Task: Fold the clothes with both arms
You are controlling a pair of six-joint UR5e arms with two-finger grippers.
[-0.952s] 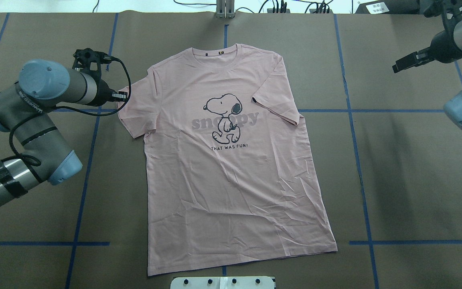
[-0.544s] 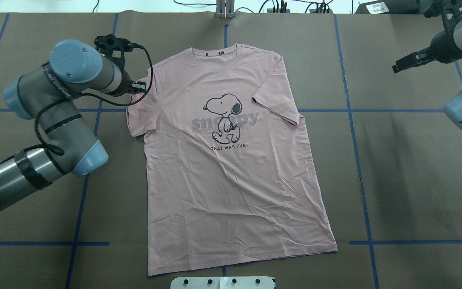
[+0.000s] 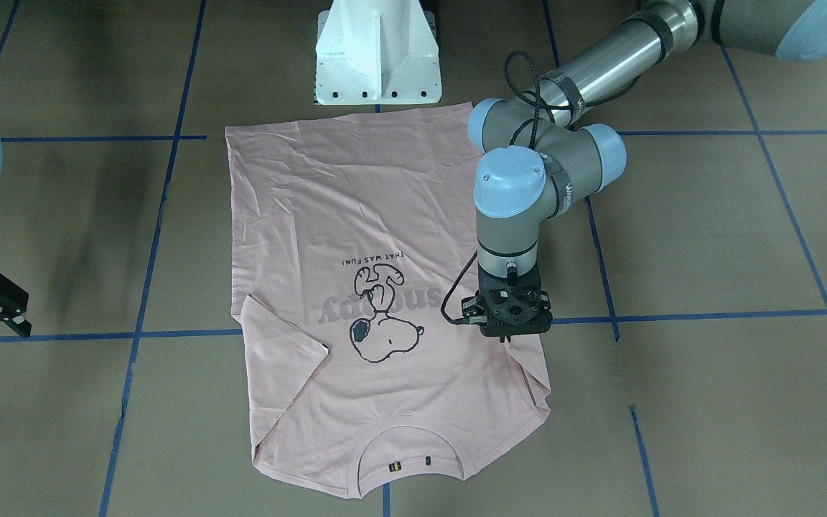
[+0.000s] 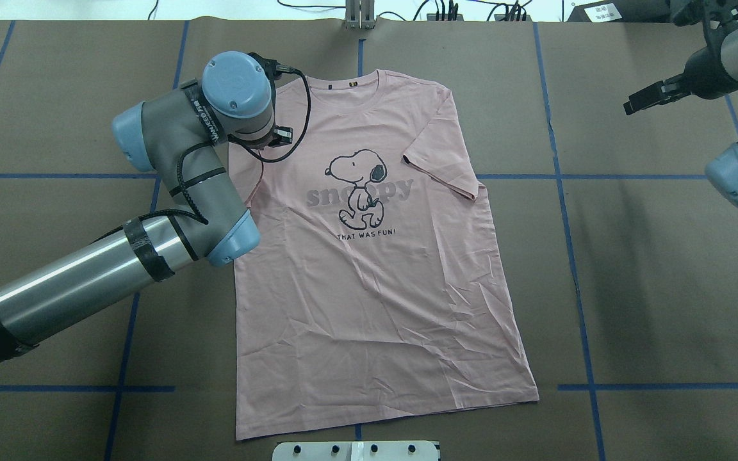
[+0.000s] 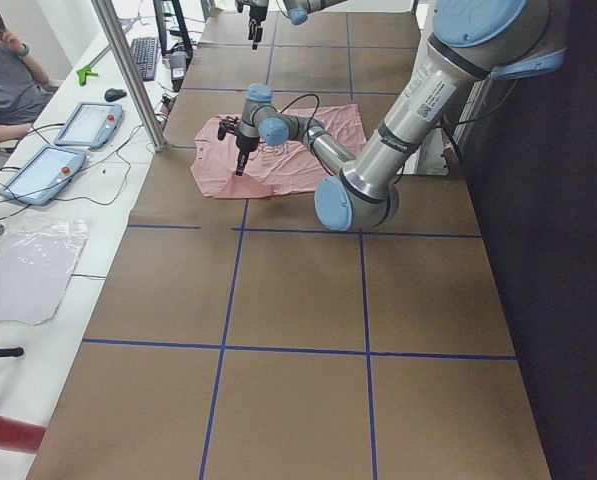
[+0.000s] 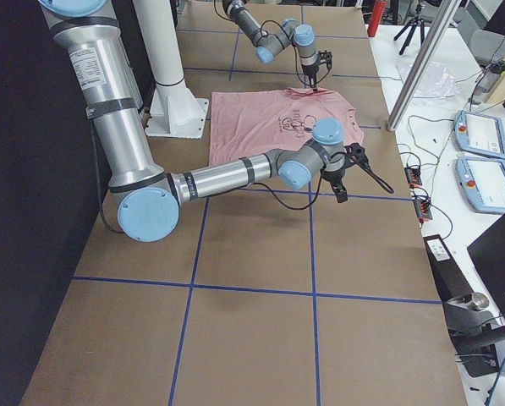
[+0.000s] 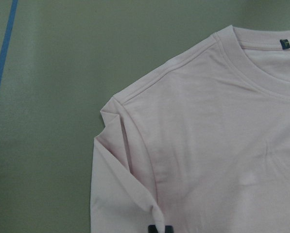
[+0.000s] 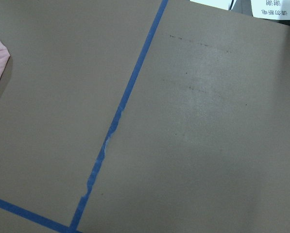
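Since a second ago the left arm (image 4: 170,147) has swung from beside the shirt (image 4: 369,288) to above its shoulder, and the left fingers (image 7: 153,228), narrow and pinching the sleeve (image 7: 120,160), carry it inward, I think for the second fold. The shirt lies flat, print up, mid tabletop (image 4: 664,269), hem just beside the base (image 3: 377,57). The right fingers (image 4: 641,101) hang well apart over the tabletop, open, and only the wrist cable (image 4: 308,115) crosses the cloth.
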